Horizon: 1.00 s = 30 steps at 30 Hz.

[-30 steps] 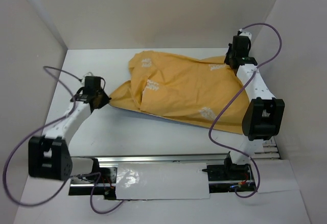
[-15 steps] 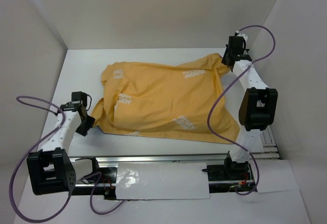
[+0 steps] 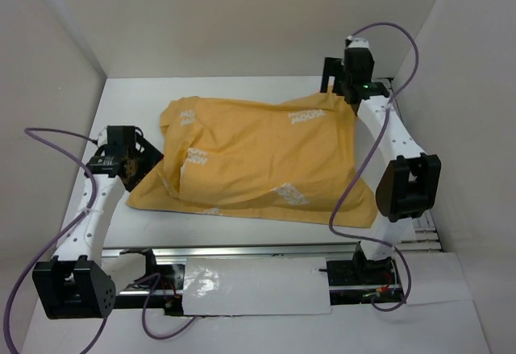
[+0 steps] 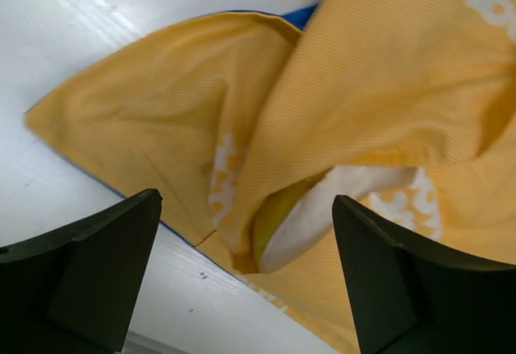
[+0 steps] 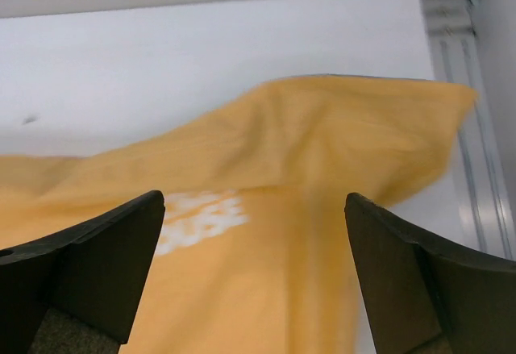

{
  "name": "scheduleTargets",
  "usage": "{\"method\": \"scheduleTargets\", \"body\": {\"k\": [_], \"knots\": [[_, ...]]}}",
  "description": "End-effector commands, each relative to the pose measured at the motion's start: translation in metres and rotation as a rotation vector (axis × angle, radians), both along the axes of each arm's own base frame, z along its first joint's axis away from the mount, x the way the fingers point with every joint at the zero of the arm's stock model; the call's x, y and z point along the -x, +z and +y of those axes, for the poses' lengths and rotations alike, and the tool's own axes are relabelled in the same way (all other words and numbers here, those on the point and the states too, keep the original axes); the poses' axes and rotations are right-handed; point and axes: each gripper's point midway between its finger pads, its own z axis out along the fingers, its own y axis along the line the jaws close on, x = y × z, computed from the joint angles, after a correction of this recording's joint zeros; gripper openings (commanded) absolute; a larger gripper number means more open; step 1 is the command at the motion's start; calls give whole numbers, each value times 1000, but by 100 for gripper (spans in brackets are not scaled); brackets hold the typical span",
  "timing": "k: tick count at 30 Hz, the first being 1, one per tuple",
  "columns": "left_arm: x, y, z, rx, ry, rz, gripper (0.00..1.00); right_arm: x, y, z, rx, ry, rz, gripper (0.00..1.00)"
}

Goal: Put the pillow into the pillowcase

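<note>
The pillowcase [image 3: 258,160] lies spread on the white table, its orange-yellow side with pale prints showing. A thin blue edge [image 4: 302,15] peeks out in the left wrist view. There, a white bit of the pillow [image 4: 322,209] shows inside a fold of the pillowcase [image 4: 161,120]. My left gripper [image 3: 137,170] stands open at the case's near-left corner, with nothing between its fingers [image 4: 246,209]. My right gripper [image 3: 343,94] hovers open over the far-right corner of the pillowcase [image 5: 282,233], holding nothing [image 5: 255,209].
White walls enclose the table on the left, back and right. A metal rail [image 3: 266,249] and a white sheet [image 3: 258,285] lie along the near edge between the arm bases. Purple cables [image 3: 355,168] loop off both arms. Another metal rail [image 5: 451,39] runs by the right wall.
Both grippers went from shut on the pillowcase's corners to open and let go. The case was drawn leftward and now lies flatter. The right gripper shifted slightly left, away from the corner.
</note>
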Motion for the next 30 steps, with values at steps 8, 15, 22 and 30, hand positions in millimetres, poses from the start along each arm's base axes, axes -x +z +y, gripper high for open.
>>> {"method": "scheduleTargets", "body": {"k": [8,15,22,30], "knots": [[-63,-23,-43,-37,-399,-117,76,88,54,271,58,718,-69,100],[-71,-33,-67,-12,-537,-182,72,128,15,373,76,988,11,100],[-74,-56,-69,-18,-560,-134,17,159,-40,424,234,1169,81,100],[-76,-41,-73,-8,-581,-169,0,170,-65,456,161,1294,72,98]]}}
